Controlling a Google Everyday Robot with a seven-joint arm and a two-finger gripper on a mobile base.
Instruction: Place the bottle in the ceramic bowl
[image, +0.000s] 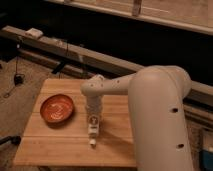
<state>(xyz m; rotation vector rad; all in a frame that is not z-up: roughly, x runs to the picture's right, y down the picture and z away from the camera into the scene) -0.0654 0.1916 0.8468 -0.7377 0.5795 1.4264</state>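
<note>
The ceramic bowl (57, 109) is orange-red with a pale swirl inside and sits on the left part of the wooden table (55, 145). The small whitish bottle (93, 133) lies just right of the bowl, its capped end toward the table's front edge. My gripper (93, 119) points down from the white arm (150, 100) right over the bottle's upper end, a little to the right of the bowl. The gripper hides part of the bottle, so I cannot make out whether it holds it.
A long dark rail (75, 52) runs behind the table, with a small white object (34, 33) on it. Cables (17, 77) lie on the carpet at the left. A blue object (207, 155) stands at the lower right. My arm's large body fills the right side.
</note>
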